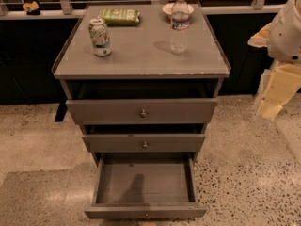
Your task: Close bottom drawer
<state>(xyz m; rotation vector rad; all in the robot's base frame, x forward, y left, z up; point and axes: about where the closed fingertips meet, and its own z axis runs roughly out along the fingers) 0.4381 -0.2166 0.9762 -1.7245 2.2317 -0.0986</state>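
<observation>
The bottom drawer [145, 212] of the grey cabinet [141, 60] is pulled far out toward me. Its plain grey box [143, 182] is open and empty, and its small round knob [146, 216] sits at the lower edge of the view. My gripper [271, 106] hangs at the far right, beside the cabinet's right side and well above and to the right of the bottom drawer. It touches nothing and holds nothing.
The middle drawer [144, 143] and top drawer [142, 111] stand slightly out. On the cabinet top are a soda can [99, 36], a green packet [120, 16], a water bottle [179, 25] and a bowl [168, 8]. Speckled floor [244, 173] surrounds the cabinet.
</observation>
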